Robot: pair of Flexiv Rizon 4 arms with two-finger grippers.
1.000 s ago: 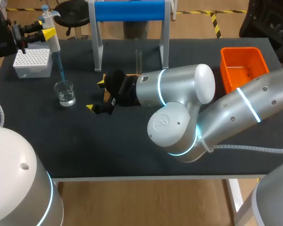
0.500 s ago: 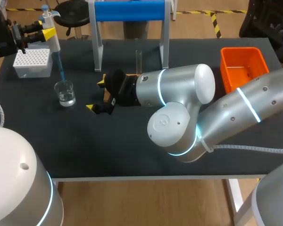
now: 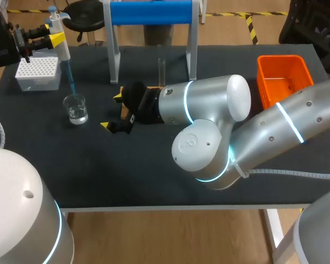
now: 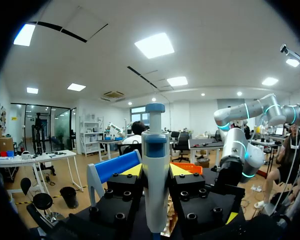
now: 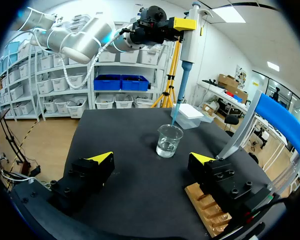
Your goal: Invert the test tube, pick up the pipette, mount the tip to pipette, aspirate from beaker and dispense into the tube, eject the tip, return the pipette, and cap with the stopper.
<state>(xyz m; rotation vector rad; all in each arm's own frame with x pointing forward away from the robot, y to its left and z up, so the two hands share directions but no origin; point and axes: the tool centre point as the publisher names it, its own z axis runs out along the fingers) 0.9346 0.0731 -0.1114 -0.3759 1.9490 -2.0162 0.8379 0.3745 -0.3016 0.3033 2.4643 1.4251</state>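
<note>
A: Pipette [image 3: 59, 41] is gripped firmly by the left claw [image 3: 55, 38]. Tip [image 3: 71, 85] is held at the beaker [image 3: 76, 108] rim, water low. Right claw [image 5: 151, 158] is released, nothing held.

B: Risk noted: air could be drawn if the tip is not sunk. Beaker could be knocked across the worktop [image 3: 154, 165] by an off-centre descent.

Table [image 3: 126, 176]: beaker [image 3: 76, 109], tip box [image 3: 38, 73], bin [image 3: 283, 77], perhaps wooden block [image 5: 202, 205].

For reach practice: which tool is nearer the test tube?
Right. The right tool sits near the test tube; the left tool holds the pipette far off, above the beaker.
</note>
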